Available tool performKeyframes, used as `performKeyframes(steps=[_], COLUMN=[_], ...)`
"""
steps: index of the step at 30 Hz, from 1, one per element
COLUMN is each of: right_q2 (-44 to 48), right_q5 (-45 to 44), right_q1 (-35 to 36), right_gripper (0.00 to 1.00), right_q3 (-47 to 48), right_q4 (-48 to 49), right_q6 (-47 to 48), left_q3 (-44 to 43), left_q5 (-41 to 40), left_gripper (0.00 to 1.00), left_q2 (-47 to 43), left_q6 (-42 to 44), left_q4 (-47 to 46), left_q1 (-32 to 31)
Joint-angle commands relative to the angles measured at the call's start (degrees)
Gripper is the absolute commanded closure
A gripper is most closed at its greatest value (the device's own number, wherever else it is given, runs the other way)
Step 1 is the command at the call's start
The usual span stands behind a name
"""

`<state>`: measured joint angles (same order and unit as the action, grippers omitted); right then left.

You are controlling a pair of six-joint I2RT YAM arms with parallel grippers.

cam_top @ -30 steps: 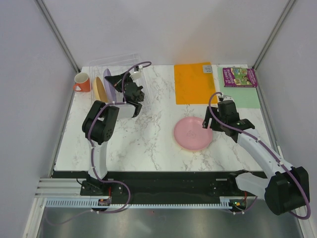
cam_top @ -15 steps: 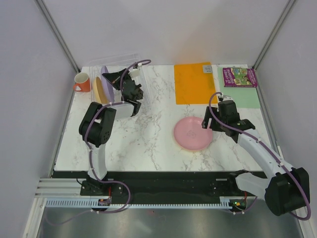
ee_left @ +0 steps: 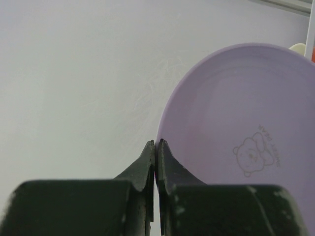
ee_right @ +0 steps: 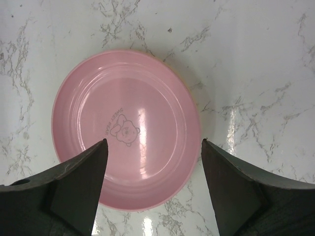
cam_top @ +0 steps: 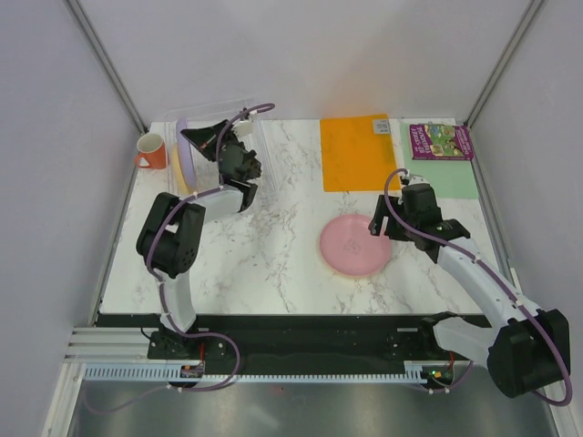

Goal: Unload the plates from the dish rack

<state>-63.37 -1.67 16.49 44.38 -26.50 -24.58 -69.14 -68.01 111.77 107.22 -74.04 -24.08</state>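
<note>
Left tool (ee_left: 155,147): pinching purple plate (ee_left: 246,137) by its rim.
Plate feel: I judge light, stiff, slick (rim hold suits).
Right tool (ee_right: 153,143): spread over pink plate (ee_right: 98,98).

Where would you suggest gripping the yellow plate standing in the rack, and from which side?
Its upper rim, from above, I'd say: the yellow plate stands on edge in the rack, so only that thin edge is free to pinch.

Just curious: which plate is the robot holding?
The purple plate, pinched at its rim by the left gripper. The pink plate lies flat on the table below the open right gripper; a yellow plate stands in the dish rack.
</note>
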Motion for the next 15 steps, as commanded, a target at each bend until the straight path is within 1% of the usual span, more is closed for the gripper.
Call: performKeyframes(steps=[1, 4, 5, 6, 7, 8, 10, 11, 12, 13, 14, 15], right_q2=[1.9, 3.4, 4.0, 4.4, 5.1, 5.5, 6.4, 6.8, 7.2, 7.9, 8.4, 8.8], right_q5=[1.5, 1.6, 1.5, 1.5, 1.5, 1.5, 1.5, 1.5, 3.1, 4.3, 6.6, 7.6], right_q1=[-0.1, -0.1, -0.1, -0.1, -0.2, -0.1, -0.1, -0.2, -0.1, -0.1, -0.1, -0.1], right_gripper=[0.17, 0.17, 0.17, 0.17, 0.17, 0.17, 0.17, 0.17, 0.17, 0.18, 0.18, 0.19], right_q3=[0.1, 1.2, 1.6, 2.4, 2.8, 3.2, 4.1, 4.3, 4.6, 4.7, 4.8, 5.1], right_q4=[1.4, 0.8, 0.5, -0.3, -0.7, -1.3, -2.5, -2.8, -3.1, -3.1, -2.9, -2.4], right_q6=[0.8, 0.7, 0.8, 0.8, 0.8, 0.8, 0.5, 0.4, 0.1, 0.1, 0.1, -0.3], left_q3=[-1.8, -0.3, 0.1, 0.3, 0.1, -0.2, -2.5, -3.6, -4.8, -8.1, -10.0, -12.0], left_q5=[-2.6, -4.7, -5.0, -6.2, -6.6, -6.7, -6.1, -5.7, -4.3, -2.8, -0.7, 6.3], left_gripper=[0.98, 0.98, 0.98, 0.98, 0.98, 0.98, 0.98, 0.98, 0.98, 0.98, 0.98, 0.98], left_q2=[-6.6, -11.3, -12.9, -14.7, -18.0, -19.9, -24.5, -25.7, -26.9, -28.0, -29.9, -31.0], left_q6=[4.4, -1.8, -8.5, -13.0, -18.3, -30.4, -42.6, -54.3, -60.3, -67.3, -82.4, -89.7], left_q4=[-19.9, -13.3, -5.7, -0.6, 6.4, 20.9, 36.8, 52.1, 59.5, 67.6, 77.9, 93.1], left_q1=[-3.4, -8.3, -9.6, -12.0, -13.1, -14.2, -17.0, -17.9, -19.4, -20.1, -20.7, -21.1])
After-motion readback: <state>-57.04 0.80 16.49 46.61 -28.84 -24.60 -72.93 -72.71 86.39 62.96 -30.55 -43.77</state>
